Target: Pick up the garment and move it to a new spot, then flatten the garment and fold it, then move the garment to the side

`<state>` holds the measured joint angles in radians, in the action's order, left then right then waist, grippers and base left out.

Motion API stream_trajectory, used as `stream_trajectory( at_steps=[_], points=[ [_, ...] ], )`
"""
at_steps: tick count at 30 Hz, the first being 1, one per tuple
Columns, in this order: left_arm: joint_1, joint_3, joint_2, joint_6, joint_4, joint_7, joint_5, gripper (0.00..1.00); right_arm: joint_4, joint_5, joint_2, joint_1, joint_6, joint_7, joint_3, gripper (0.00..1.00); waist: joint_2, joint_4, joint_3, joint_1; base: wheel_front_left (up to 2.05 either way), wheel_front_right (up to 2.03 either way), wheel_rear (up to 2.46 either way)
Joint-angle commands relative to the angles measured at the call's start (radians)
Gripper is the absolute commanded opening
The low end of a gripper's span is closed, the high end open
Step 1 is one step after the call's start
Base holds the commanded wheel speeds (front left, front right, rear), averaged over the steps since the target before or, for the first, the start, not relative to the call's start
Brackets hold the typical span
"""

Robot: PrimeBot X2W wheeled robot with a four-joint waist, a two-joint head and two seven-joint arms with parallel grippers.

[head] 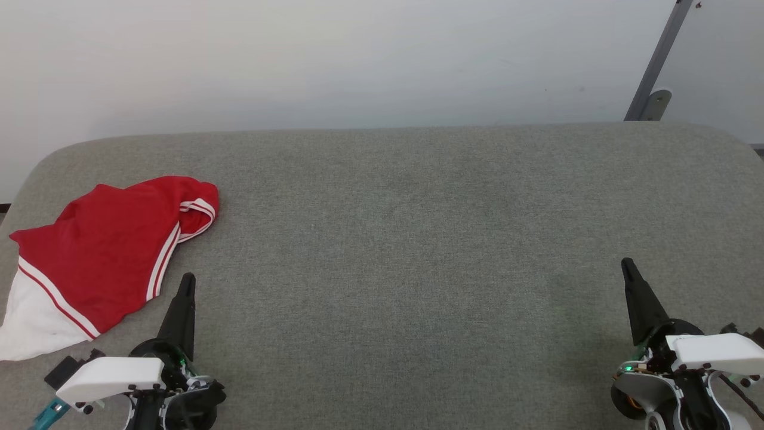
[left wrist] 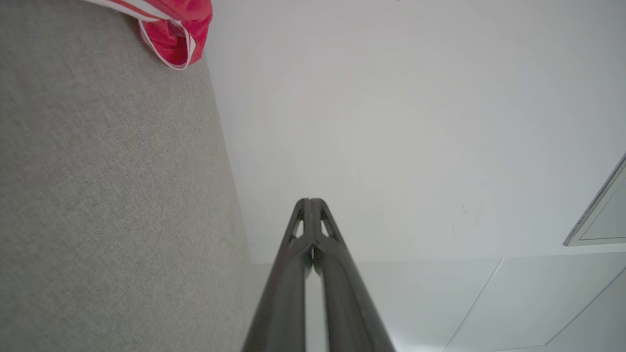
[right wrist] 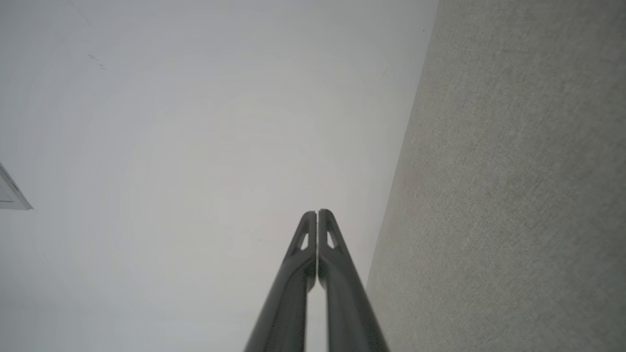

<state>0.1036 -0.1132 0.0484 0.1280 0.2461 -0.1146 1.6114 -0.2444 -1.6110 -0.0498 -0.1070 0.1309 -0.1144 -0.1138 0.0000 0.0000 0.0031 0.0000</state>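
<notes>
I see the garment (head: pixel 101 251) lying rumpled at the left edge of the grey desk (head: pixel 418 239), just beside my left claw (head: pixel 187 282); that one and my right claw (head: pixel 627 266) are both pinched together, gripping nothing

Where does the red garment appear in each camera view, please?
Head view: garment at left, crumpled on the grey surface.
Left wrist view: garment at top left.
Right wrist view: grey surface at right, wall at left.
Shared landmark: grey surface's edge against the wall.
</notes>
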Motion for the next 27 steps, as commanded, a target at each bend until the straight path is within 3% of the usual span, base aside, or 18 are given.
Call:
stream_trajectory(
  at_steps=[1,3,4,15,27],
  points=[
    [0.012,-0.001,0.003,0.006,-0.002,-0.001,0.003,0.00,0.000,-0.004,-0.001,-0.003,0.000,-0.001,0.000,0.00,0.0000,0.000,0.000,0.0000,0.00,0.00,0.00],
    [0.012,-0.001,0.003,0.006,-0.002,-0.001,0.003,0.00,0.000,-0.004,-0.001,-0.003,0.000,-0.002,0.000,0.00,0.0000,0.000,0.000,0.0000,0.00,0.00,0.00],
    [0.000,0.000,0.000,0.000,0.000,0.000,0.000,1.00,0.000,0.000,0.000,0.000,0.000,0.000,0.000,1.00,0.0000,0.000,0.000,0.0000,0.00,0.00,0.00],
    [0.012,0.006,0.006,-0.003,0.033,0.029,-0.038,1.00,-0.055,0.010,-0.007,-0.018,0.000,0.016,0.000,1.00,0.0000,0.000,-0.001,0.0000,0.00,0.00,0.00],
    [0.052,0.056,0.059,-0.013,0.037,0.091,-0.257,1.00,-0.098,0.156,-0.056,-0.081,0.000,0.080,0.055,1.00,0.0000,0.000,-0.001,0.0000,0.00,0.00,0.00]
  ],
)
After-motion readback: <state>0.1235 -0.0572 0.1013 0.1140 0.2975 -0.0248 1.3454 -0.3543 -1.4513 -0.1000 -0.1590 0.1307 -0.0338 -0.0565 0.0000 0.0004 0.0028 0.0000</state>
